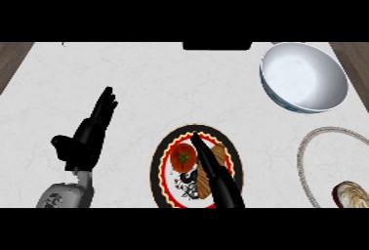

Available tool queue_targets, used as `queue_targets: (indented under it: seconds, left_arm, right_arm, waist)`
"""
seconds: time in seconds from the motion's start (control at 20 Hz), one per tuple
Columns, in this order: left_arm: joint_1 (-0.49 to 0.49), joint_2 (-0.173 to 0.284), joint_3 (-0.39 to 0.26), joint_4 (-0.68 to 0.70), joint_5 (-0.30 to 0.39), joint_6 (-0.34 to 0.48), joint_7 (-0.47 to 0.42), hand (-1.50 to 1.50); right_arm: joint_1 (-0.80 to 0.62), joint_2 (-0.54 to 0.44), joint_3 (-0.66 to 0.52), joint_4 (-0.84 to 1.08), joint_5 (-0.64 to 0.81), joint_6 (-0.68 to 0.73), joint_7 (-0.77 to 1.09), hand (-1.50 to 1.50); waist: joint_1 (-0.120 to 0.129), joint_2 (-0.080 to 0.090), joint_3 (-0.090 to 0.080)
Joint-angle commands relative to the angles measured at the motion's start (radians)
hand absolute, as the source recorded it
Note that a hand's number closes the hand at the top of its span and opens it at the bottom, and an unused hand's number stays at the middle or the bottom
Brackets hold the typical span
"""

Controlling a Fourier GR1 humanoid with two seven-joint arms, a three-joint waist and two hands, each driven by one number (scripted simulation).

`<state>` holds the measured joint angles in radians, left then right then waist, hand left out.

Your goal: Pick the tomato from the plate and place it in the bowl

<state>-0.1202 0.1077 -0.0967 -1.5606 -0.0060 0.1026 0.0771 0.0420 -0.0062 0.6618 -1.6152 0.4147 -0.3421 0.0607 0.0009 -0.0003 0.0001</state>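
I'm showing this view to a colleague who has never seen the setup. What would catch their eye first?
Most likely the red tomato on the dark patterned plate at lower centre, with the right hand stretched out straight over the plate just beside it. Next, the big white bowl at the upper right of the counter. The left hand rests open at the left, fingers up.

Tomato [183, 156] on plate [160, 155], bowl [303, 76] behind-right

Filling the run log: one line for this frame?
phase: reach | right hand: open over plate, beside tomato | left hand: open, resting at left | bowl: no tomato inside
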Motion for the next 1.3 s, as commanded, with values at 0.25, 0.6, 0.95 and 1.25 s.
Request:
queue_targets:
  seconds: [0.25, 0.6, 0.95, 1.25]
  left_arm:
    - [-0.035, -0.013, 0.045, 0.063, -0.004, -0.042, -0.042, 0.0]
    - [-0.046, 0.003, 0.069, 0.034, 0.006, -0.056, -0.013, 0.0]
    - [0.04, -0.021, 0.034, -0.046, -0.03, -0.044, 0.008, 0.0]
    - [-0.027, -0.051, 0.034, 0.042, -0.055, -0.018, -0.022, 0.0]
  right_arm:
    - [-0.124, 0.006, -0.003, 0.248, -0.147, -0.106, -0.135, -1.5]
    - [-0.234, 0.006, -0.002, 0.415, -0.07, -0.232, -0.057, -1.5]
    - [-0.296, 0.006, 0.063, 0.532, -0.152, -0.234, -0.079, -1.5]
    - [-0.387, 0.006, 0.104, 0.537, 0.006, -0.164, -0.05, 1.5]
  waist:
    - [0.001, 0.001, 0.0]
    - [0.006, 0.002, 0.0]
    - [0.008, 0.001, 0.0]
    - [0.003, 0.0, 0.0]
